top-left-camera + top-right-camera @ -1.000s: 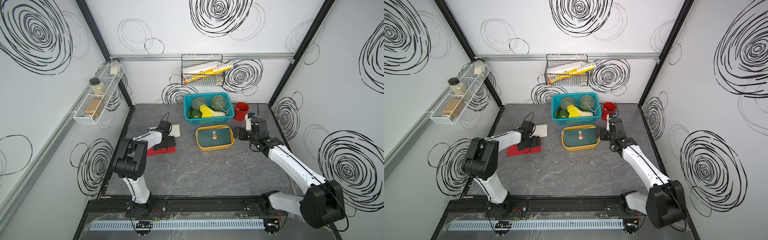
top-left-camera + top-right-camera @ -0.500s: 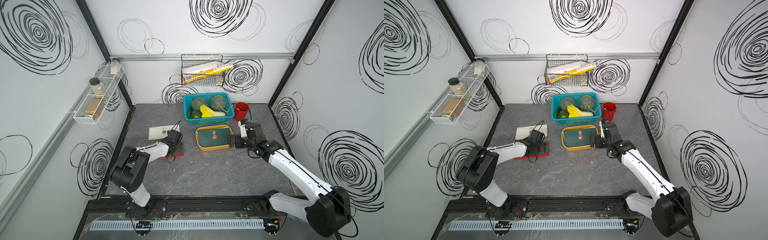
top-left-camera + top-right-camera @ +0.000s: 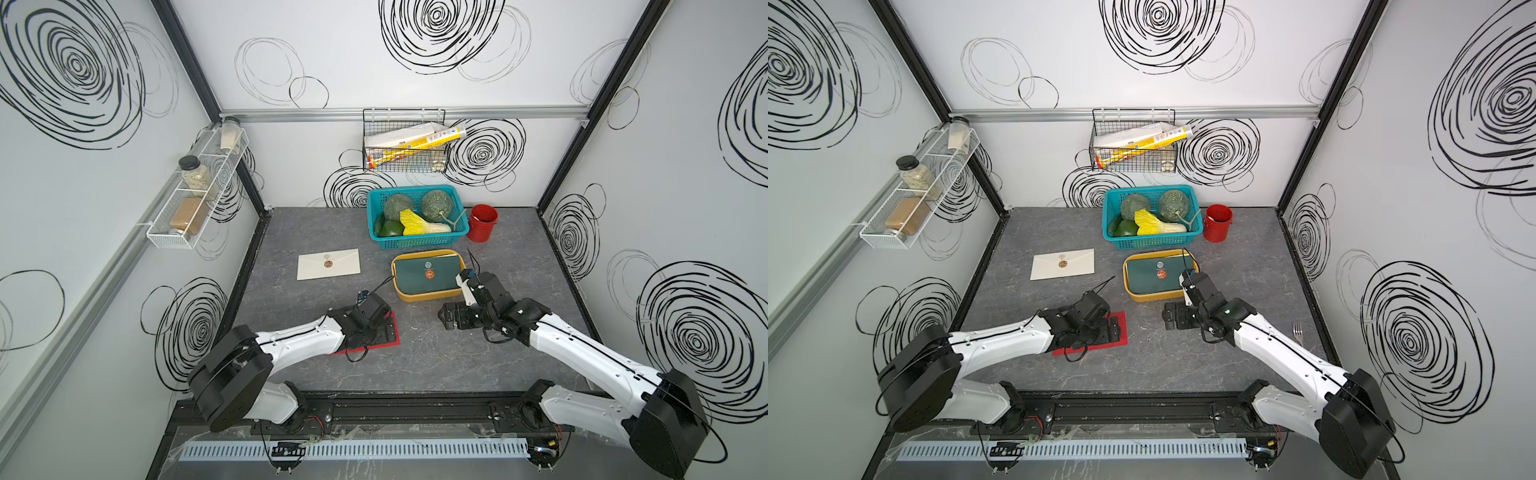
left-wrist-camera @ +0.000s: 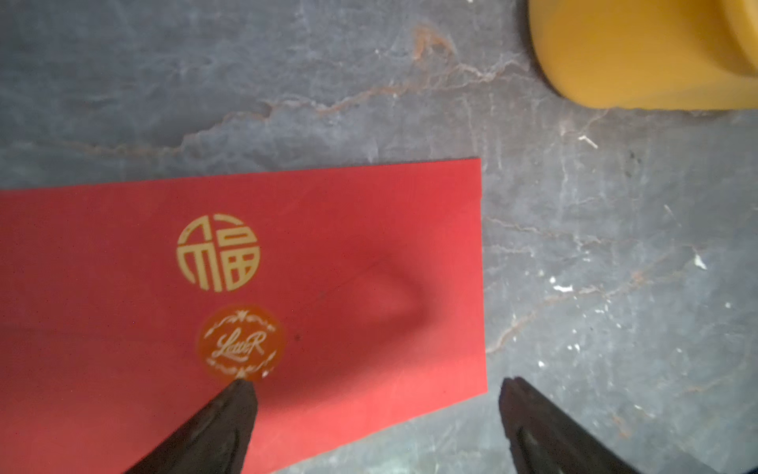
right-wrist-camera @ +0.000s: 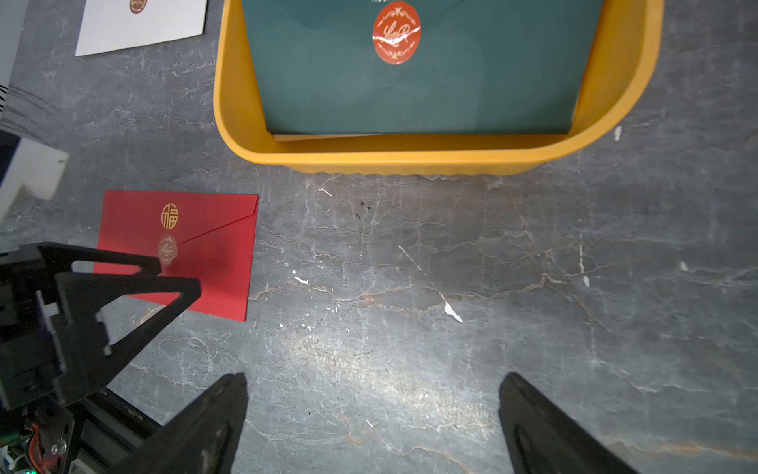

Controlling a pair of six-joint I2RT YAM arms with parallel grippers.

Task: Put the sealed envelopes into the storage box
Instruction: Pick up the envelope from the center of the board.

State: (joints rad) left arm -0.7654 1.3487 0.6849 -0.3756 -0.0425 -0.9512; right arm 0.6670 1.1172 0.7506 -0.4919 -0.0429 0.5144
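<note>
Risk, grasp: the red envelope point(image 4: 328, 246) lies flat on the bench point(image 3: 436, 357), so closing fingers may skid over the paper, buckle it or scuff the round seal instead of lifting it.
Risk, drop: the storage box point(image 3: 428, 296) looks barely larger than an envelope, so a skewed release could hang a corner on the rim.
Left end effector point(image 4: 375, 390): released and empty. One tip is over the seal, the other past the envelope's short edge. Contact cannot be told.
Right end effector point(image 5: 373, 385): released and empty, over bare bench just below the box in both top views.
Red envelope, place: lower left of the box, apart from it.
Box contents: dark green envelope point(image 3: 428, 274) on top.
White envelope point(image 3: 328, 264): left of the box, well apart from both end effectors.
</note>
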